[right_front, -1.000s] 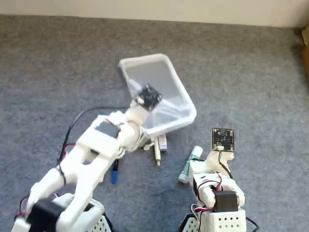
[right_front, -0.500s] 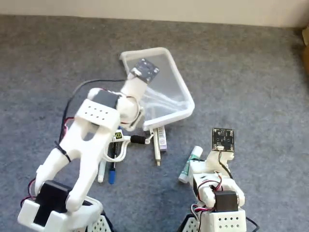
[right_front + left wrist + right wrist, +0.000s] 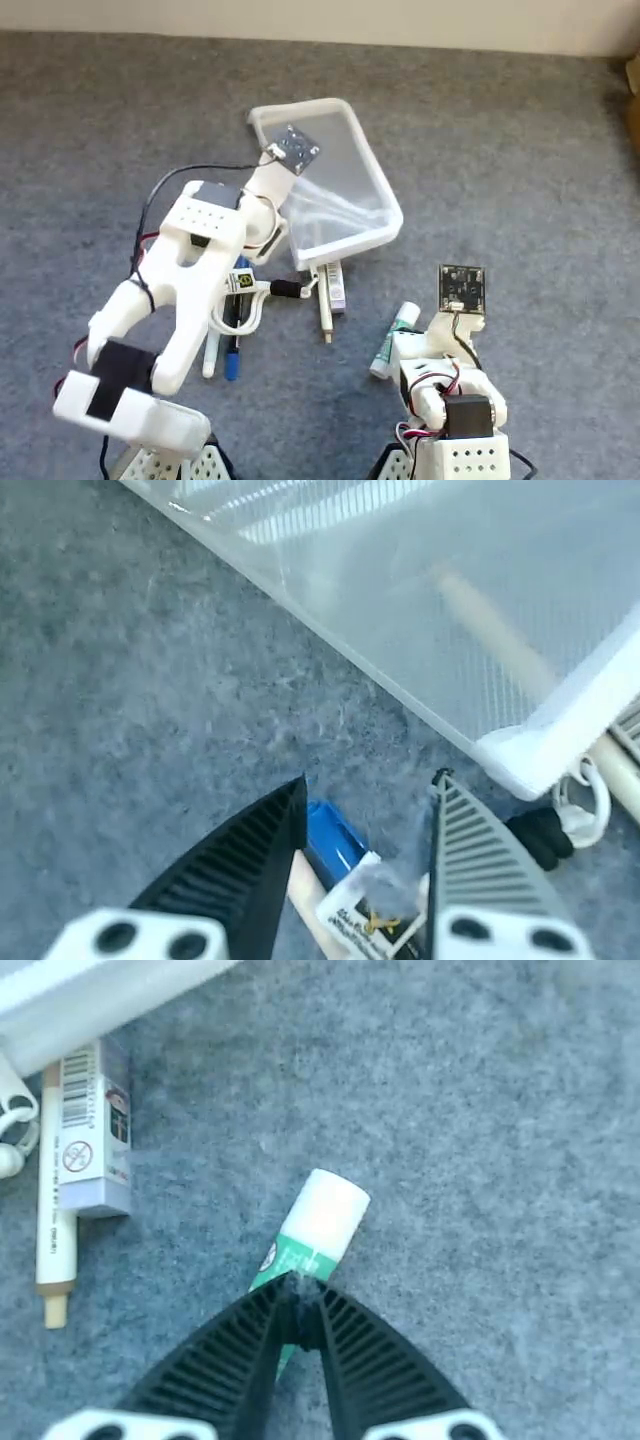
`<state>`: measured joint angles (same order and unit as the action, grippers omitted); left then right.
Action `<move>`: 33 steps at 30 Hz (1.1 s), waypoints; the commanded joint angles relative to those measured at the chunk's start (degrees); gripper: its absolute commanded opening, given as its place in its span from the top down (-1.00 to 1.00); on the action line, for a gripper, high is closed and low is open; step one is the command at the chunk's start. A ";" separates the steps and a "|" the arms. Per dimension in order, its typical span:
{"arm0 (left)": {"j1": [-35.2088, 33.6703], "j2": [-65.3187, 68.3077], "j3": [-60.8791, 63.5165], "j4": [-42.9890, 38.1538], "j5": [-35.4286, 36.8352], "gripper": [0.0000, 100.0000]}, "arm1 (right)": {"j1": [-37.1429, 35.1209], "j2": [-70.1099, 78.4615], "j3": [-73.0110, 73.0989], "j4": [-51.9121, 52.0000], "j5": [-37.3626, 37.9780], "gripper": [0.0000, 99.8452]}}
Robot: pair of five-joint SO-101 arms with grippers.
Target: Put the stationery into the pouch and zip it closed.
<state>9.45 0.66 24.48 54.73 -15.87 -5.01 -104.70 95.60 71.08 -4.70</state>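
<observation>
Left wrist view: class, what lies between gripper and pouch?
Bare carpet separates the left gripper from the pouch in the left wrist view; a blue pen shows between its fingers.

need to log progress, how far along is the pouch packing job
Barely begun. Done: nothing clearly; a pale stick shows through the pouch, in or under it unclear. In hand: left gripper open above the blue pen. Left: glue stick, white pen, zipping.

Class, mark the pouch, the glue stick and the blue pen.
pouch [image 3: 376,165]: high view, white side rim.
glue stick [image 3: 325,1210]: right wrist view, white cap.
blue pen [image 3: 333,842]: left wrist view, blue end.
</observation>
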 commanded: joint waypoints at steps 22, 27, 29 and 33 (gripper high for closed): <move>17.54 -2.59 1.54 15.82 2.11 0.75 | 0.22 -0.48 8.92 0.66 -0.53 0.99; 16.75 -8.31 -0.40 19.34 7.03 0.75 | 0.31 -0.48 8.92 0.57 -0.53 0.99; 16.66 -10.86 -0.66 20.92 8.18 0.75 | 0.31 -0.48 8.66 0.57 -0.53 0.99; 13.32 -16.04 -0.31 23.74 9.32 0.75 | 3.74 -0.48 3.30 0.92 -0.53 0.99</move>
<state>25.71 -8.40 26.77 75.56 -8.13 -4.40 -104.70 95.60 71.43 -4.70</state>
